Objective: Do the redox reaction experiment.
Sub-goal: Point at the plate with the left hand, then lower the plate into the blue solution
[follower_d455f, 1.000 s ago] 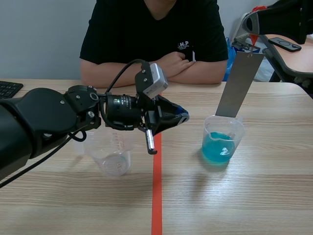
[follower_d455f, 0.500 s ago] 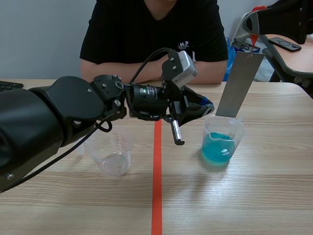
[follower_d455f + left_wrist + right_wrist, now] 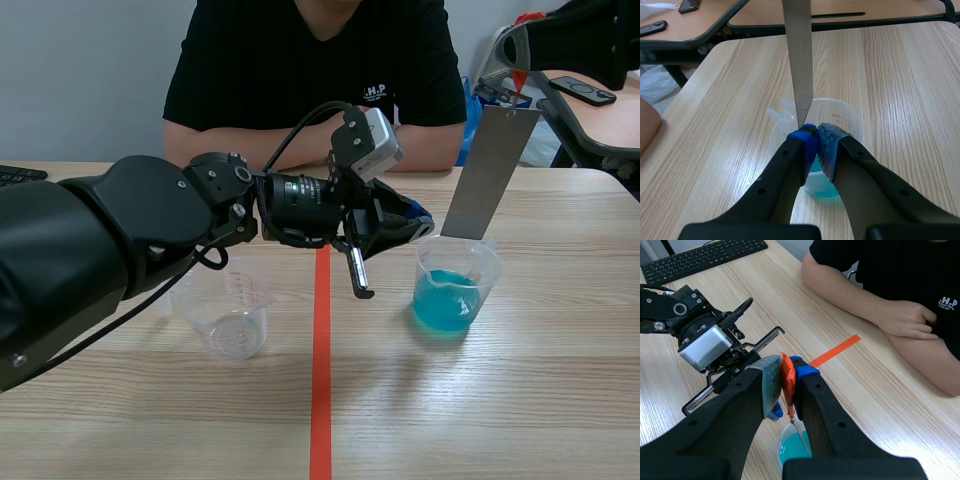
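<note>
Metal strip (image 3: 490, 170), flat, grey and dull-shining, hangs tilted with its lower end just above a clear plastic beaker (image 3: 478, 262) on the right half of the table (image 3: 520, 400). The beaker has a pouring spout and printed measuring marks, and bright blue liquid (image 3: 445, 303) fills roughly its lower half. At the strip's top end sits an orange-red tab (image 3: 519, 78), and the right gripper (image 3: 515, 62) pinches this tab between its pads, holding the strip up from above. In the right wrist view the tab (image 3: 786, 374) is squeezed between the two pads and the strip (image 3: 801, 436) runs down edge-on toward the beaker (image 3: 780, 442).

The left arm reaches past the middle tape line (image 3: 320, 400), and the left gripper (image 3: 415, 225) hovers just beside the beaker's rim, close to the strip's lower part. Its fingers are drawn almost together with nothing between them; in the left wrist view the blue pads (image 3: 807, 145) sit just short of the strip (image 3: 799, 60), above the beaker (image 3: 850, 117).

A second clear beaker (image 3: 230, 315), holding no liquid, stands left of the tape line under the left arm. A person in a black shirt (image 3: 320, 60) sits across the table with arms folded on it. A black keyboard (image 3: 18, 180) lies at the far left edge.
</note>
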Robot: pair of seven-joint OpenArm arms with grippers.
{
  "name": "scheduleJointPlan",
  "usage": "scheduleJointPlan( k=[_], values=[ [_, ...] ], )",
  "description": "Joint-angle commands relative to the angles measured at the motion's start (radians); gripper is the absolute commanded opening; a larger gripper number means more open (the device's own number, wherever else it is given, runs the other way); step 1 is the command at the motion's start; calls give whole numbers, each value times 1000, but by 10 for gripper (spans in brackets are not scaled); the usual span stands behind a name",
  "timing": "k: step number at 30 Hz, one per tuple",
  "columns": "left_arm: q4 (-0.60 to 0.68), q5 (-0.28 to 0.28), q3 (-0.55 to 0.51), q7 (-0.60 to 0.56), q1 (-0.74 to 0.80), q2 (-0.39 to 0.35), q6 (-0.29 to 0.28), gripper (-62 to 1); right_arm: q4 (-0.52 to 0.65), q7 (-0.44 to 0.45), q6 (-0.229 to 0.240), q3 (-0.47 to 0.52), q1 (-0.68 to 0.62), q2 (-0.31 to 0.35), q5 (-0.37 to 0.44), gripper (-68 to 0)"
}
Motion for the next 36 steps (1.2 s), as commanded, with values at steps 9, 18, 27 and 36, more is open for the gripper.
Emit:
scheduleJointPlan(
  k=[9,18,27,36],
  values=[
    [11,-37,-3,-11,-19,5,3,-569,3,11,8,15,21,14,11,-662],
    [11,-37,-3,-11,-19,0,3,-569,3,11,8,15,21,14,11,-662],
    [14,-59,-3,-58,-2,-130,45,-569,3,11,8,15,21,14,11,-662],
    [138,-180,-59,-128,86,-504,43,-569,3,11,8,15,20,13,10,-662]
  ],
)
